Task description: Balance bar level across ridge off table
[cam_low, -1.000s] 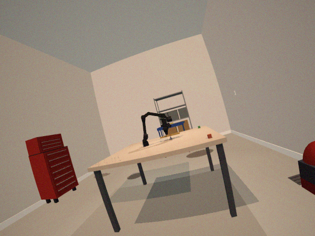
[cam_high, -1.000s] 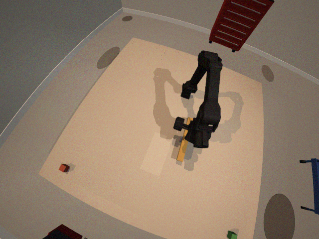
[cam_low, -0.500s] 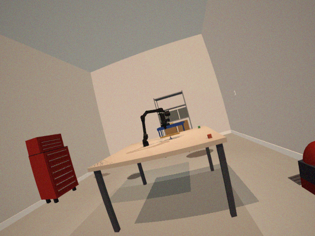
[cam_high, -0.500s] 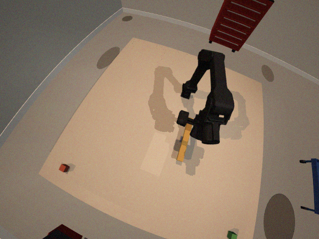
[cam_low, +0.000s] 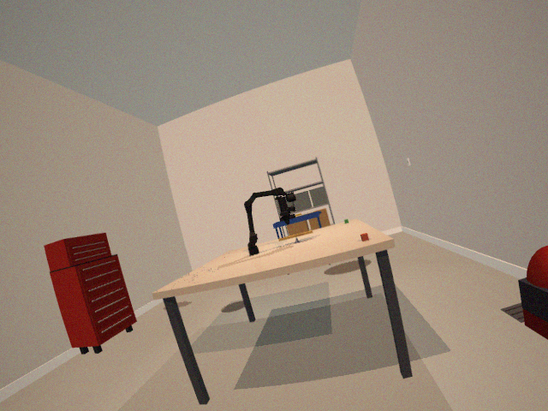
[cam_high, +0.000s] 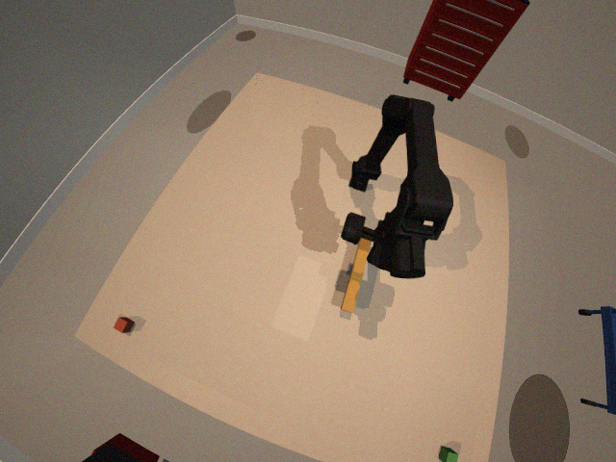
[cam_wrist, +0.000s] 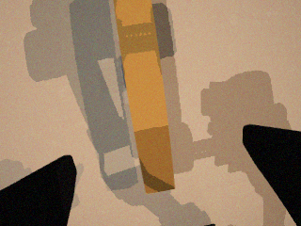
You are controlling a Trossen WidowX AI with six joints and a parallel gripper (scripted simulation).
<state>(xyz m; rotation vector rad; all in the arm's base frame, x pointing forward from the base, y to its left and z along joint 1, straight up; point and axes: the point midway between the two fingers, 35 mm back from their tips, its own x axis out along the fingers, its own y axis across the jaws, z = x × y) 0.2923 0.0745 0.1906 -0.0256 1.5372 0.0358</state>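
the tool (cam_wrist: 160,183) stands wide and empty above the desk (cam_wrist: 251,25); the orange bar (cam_wrist: 143,82) stretches toward 12 o'clock, untouched.

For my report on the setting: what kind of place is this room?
Probably a workshop or garage: a red tool chest stands by the wall, metal shelving stands against the back wall, and a plain table carries the arm.

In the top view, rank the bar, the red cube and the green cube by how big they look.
1. Bar, clearly the largest, though the arm hides its far end.
2 and 3. Red cube and green cube look alike in size; the green one sits near the frame's distorted edge, so I won't rank them.
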